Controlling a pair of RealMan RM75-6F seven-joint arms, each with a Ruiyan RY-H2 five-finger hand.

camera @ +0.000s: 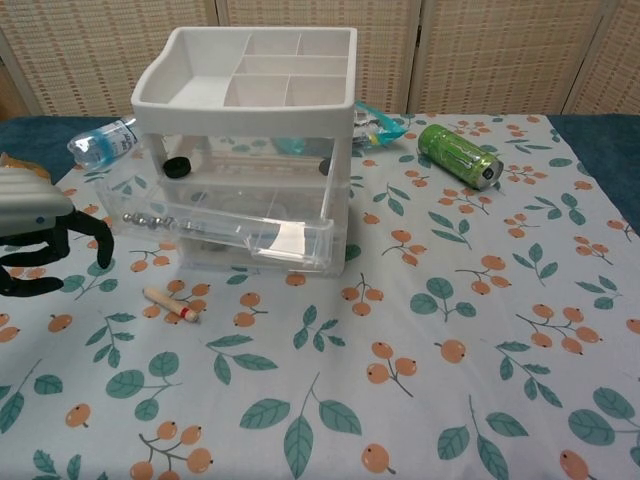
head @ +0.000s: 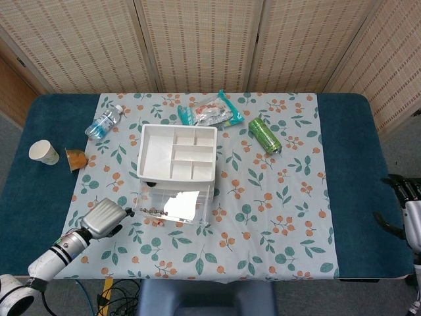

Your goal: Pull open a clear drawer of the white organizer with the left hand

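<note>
The white organizer stands mid-table with a divided tray on top. Its lower clear drawer is pulled out toward me; a bead chain lies along the drawer's front rim. The upper clear drawer is pushed in. My left hand hovers left of the open drawer, apart from it, its fingers loosely curved and holding nothing. My right hand rests off the table's right edge, fingers apart and empty.
A small wooden peg lies on the cloth in front of the drawer. Behind are a water bottle, a snack packet and a green can. A paper cup and an orange cup sit far left.
</note>
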